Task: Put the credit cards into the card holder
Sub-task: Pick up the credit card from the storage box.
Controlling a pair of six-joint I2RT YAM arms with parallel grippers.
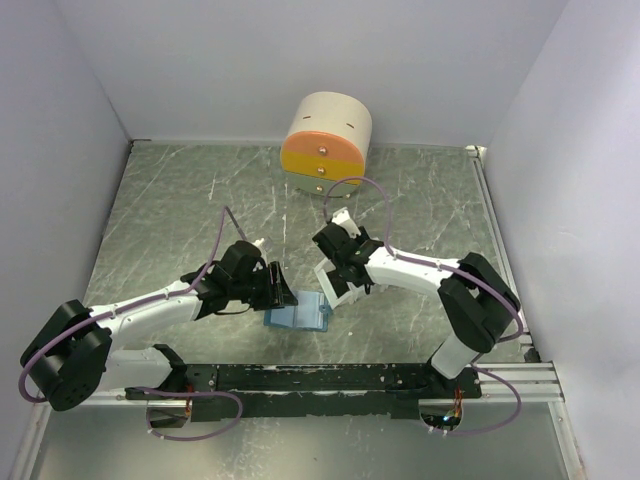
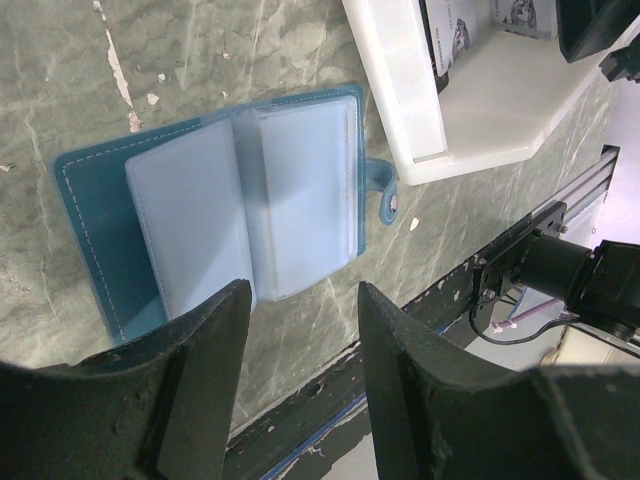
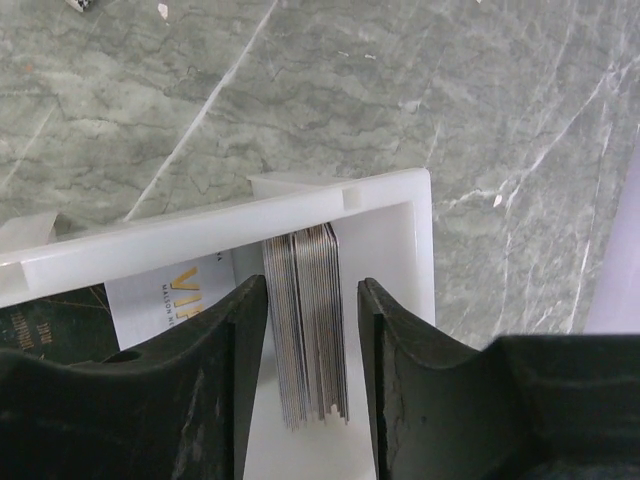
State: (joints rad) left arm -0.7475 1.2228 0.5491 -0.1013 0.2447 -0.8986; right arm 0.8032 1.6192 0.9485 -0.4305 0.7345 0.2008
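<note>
Picking cards out of the tray [image 3: 385, 200] looks like the step in hand. The right gripper [image 3: 312, 288] is down inside the tray, one finger on each side of a stack of cards [image 3: 308, 330] that stands on edge against the end wall. One finger seems to touch the stack and a sliver of gap shows at the other, so I cannot tell whether the stack is clamped. A flat card [image 3: 165, 290] with gold lettering lies on the tray floor beside the stack. The holder [image 2: 240, 190] lies open on the table [image 2: 60, 60] just beside the tray, pale pockets up and seemingly unfilled, its tab toward the tray. The left gripper [image 2: 300, 300] hovers over the holder's near edge, fingers apart with nothing between them. By my judgement, the next move calls for a firm pinch on the cards, ideally only a few, and a straight lift clear of the tray wall before carrying them across. The left gripper would do well to pin the holder flat, since the pockets are slack and a thin card could skid past the slot.
</note>
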